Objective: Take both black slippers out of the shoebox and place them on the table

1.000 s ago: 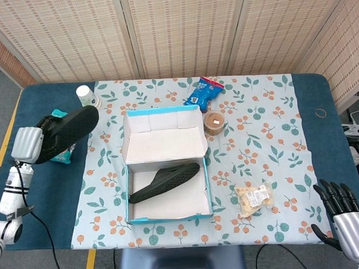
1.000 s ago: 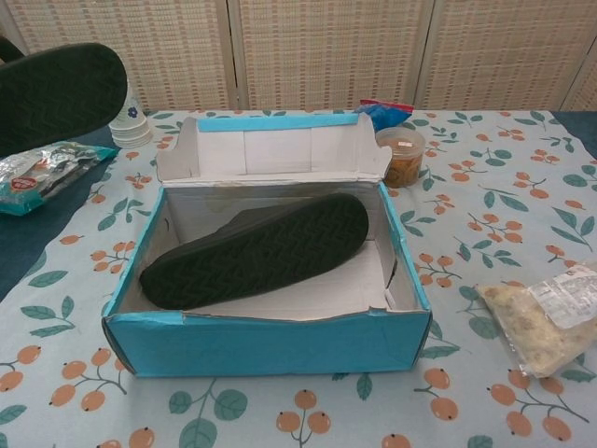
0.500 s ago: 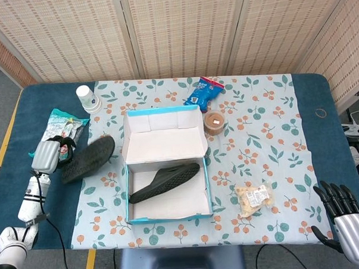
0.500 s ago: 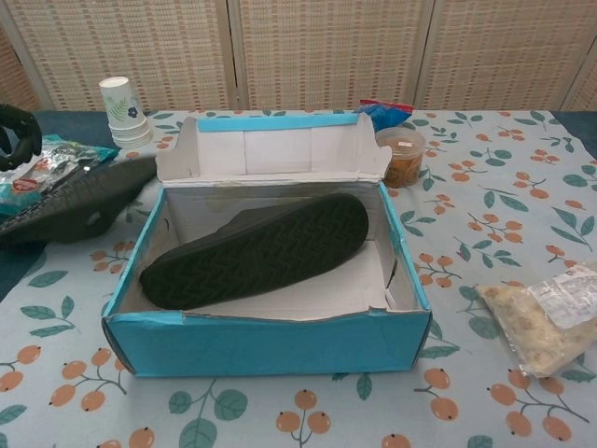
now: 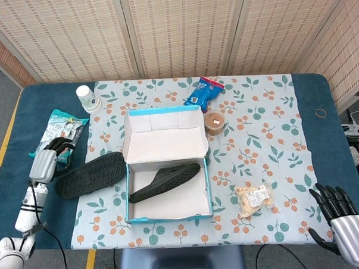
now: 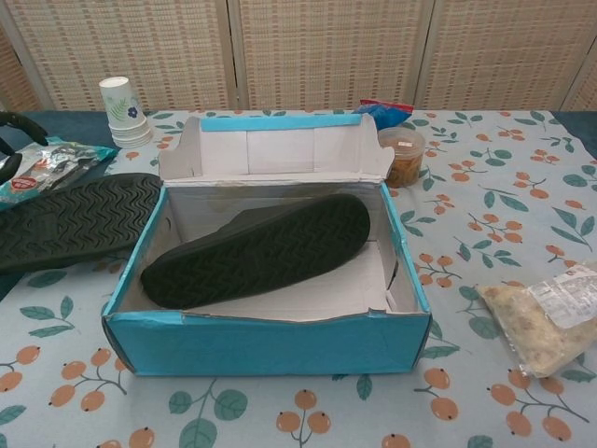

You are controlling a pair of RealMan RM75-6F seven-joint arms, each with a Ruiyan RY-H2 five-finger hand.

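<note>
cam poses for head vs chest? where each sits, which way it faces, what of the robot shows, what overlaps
Head view: high above the near edge, looking steeply down on the whole table; left hand and right hand show.
Chest view: low at the near edge, looking slantwise down into the shoebox; only left hand fingers at the left edge.
Shared: shoebox, both slippers, paper cup.

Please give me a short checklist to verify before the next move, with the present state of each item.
1. First slipper lies sole up on the table, left of the shoebox: ok.
2. Left hand has let go of it: ok.
3. Second slipper out of the shoebox: not ok.
4. Shoebox lid open: ok.
5. Right hand open, holds nothing: ok.
</note>
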